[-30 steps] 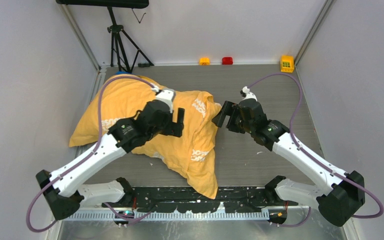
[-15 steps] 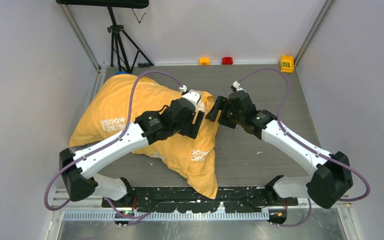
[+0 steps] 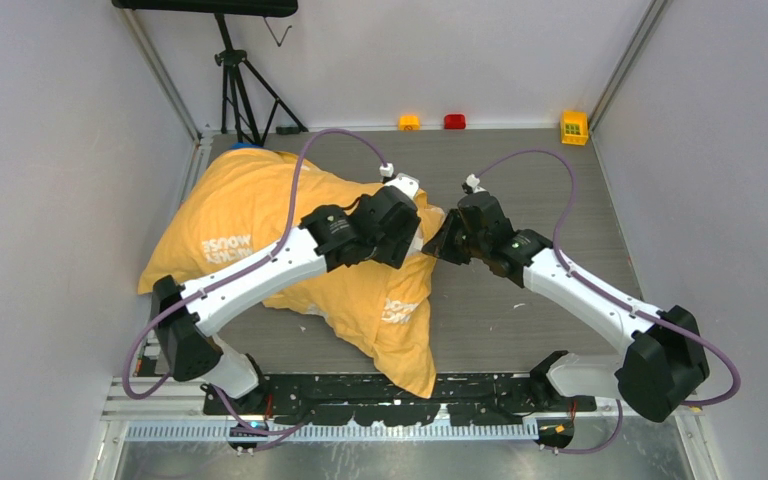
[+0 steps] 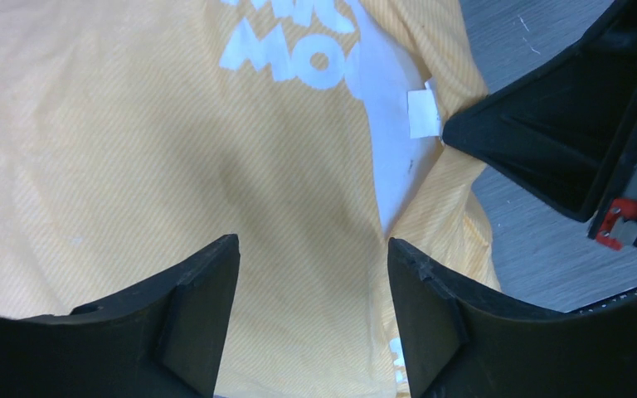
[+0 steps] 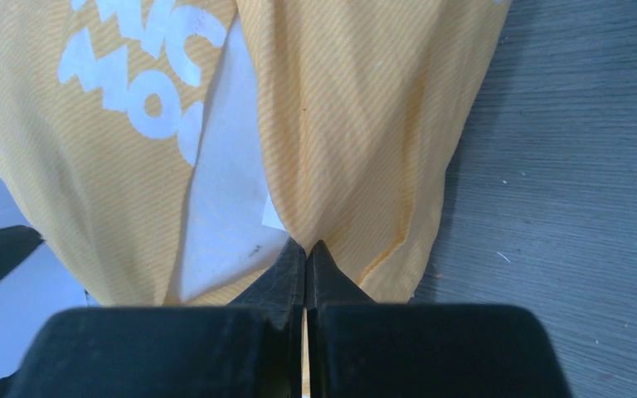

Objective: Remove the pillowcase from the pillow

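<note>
The orange-yellow pillowcase with white lettering lies on the left half of the table and covers the pillow almost entirely. The white pillow shows only through the slit at the case's right end, also seen from the left wrist as a white pillow strip. My right gripper is shut on a fold of the pillowcase at that opening's edge; from above the right gripper sits at the case's right end. My left gripper stands open just over the pillowcase, with nothing pinched, beside the right one; from above the left gripper is over the case's right end.
Three small blocks stand at the back wall: orange, red and yellow. A black tripod stands at the back left. Bare grey tabletop lies right of the pillowcase. Side walls close in the table.
</note>
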Motion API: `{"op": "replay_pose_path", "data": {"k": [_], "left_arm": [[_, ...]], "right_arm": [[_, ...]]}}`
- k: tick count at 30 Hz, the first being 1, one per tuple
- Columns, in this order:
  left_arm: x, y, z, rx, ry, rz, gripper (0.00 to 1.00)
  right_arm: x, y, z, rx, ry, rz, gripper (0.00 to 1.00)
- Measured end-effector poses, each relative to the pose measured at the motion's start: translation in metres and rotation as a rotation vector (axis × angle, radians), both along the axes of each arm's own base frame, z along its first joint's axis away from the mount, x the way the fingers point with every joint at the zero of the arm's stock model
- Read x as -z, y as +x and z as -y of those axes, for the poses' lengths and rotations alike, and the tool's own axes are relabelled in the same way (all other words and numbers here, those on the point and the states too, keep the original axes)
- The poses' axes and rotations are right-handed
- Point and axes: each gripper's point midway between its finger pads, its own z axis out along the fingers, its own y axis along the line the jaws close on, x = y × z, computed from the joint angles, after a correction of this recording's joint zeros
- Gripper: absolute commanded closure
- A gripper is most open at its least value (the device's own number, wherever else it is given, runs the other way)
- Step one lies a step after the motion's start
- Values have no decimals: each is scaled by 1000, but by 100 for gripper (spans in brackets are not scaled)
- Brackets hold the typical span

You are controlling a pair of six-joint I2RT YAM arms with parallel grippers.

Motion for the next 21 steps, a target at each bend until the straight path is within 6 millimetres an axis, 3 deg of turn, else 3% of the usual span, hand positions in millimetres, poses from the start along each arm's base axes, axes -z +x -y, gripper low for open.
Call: {"op": "replay_pose_path", "data": {"k": [4, 9, 13, 16, 21], "left_arm": [[-9, 3, 11, 3, 48, 24, 26], [11, 3, 12, 1, 136, -7, 26], [31, 9, 3, -35, 210, -32, 51], [41, 19, -11, -95, 242, -52, 58], [48, 29, -37, -176, 246, -80, 60]], "right_arm": [[-1, -4, 1, -5, 11, 6, 100], [-1, -4, 0, -8, 16, 9, 100], [-1, -5, 2, -3, 14, 13, 100], [2, -5, 7, 14, -4, 12, 100], [20, -13, 20, 34, -56, -20, 100]]}}
